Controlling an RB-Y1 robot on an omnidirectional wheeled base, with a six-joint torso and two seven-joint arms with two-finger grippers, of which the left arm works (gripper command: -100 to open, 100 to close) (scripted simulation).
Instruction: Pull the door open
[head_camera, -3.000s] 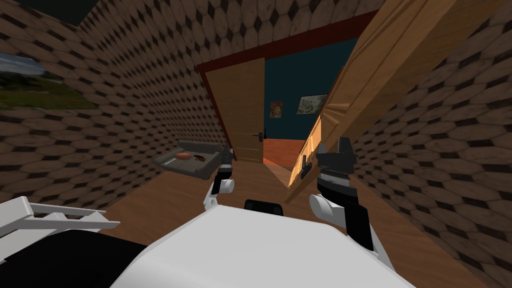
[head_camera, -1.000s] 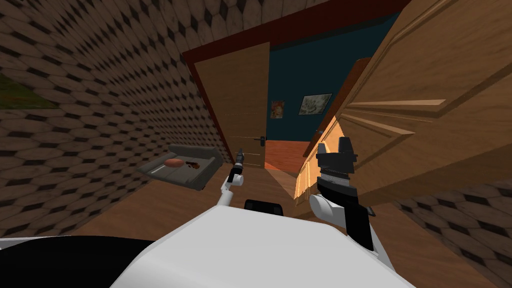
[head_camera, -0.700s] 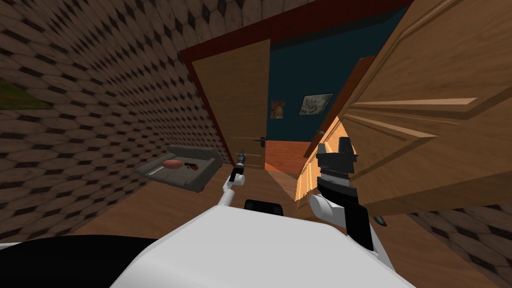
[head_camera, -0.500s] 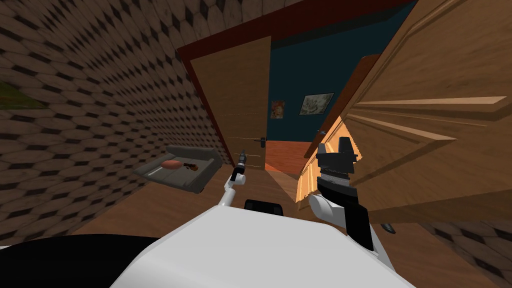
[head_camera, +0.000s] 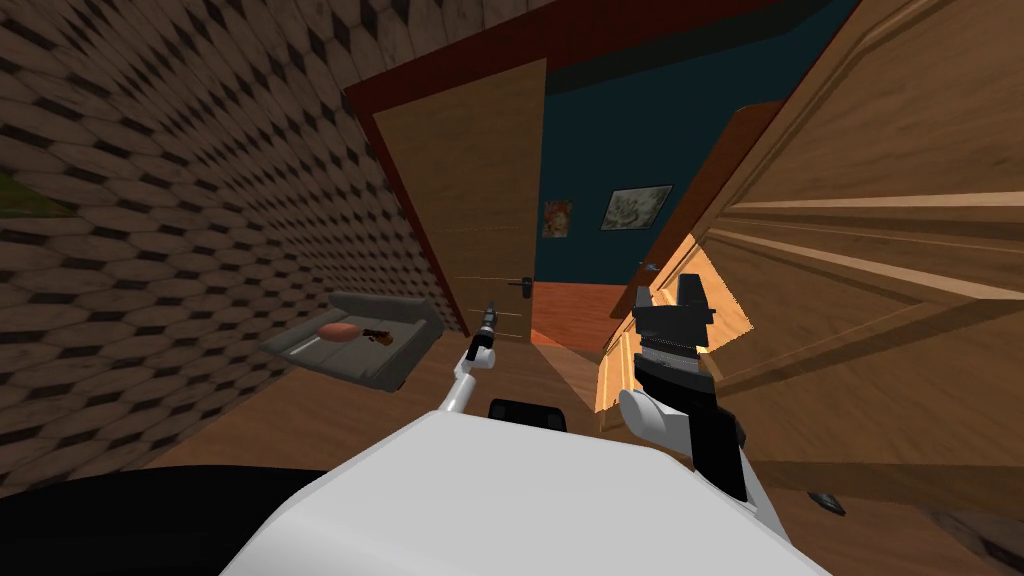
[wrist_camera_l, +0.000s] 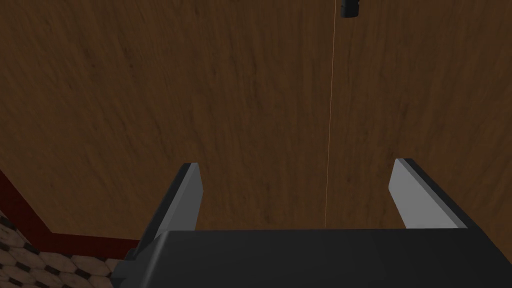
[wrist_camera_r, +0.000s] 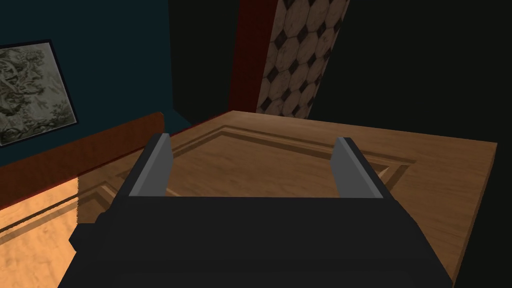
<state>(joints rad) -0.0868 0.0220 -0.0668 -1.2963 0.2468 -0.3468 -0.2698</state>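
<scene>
A panelled wooden door stands swung wide at my right, and its dark handle shows low near its edge. My right gripper is raised beside the door's inner face, open and empty. In the right wrist view the right gripper looks along the panelled door without touching it. My left gripper reaches ahead towards a second plain door with a dark handle. In the left wrist view the left gripper is open before that door, whose handle lies beyond the fingertips.
Between the two doors a gap opens onto a blue-walled room with an orange floor and two pictures. A grey couch with a reddish cushion stands by the patterned left wall. A dark red frame borders the doorway.
The panelled door has swung wider to my right, its handle sliding down and right in the head view. My left arm has stretched further towards the plain door. Both grippers stay open.
</scene>
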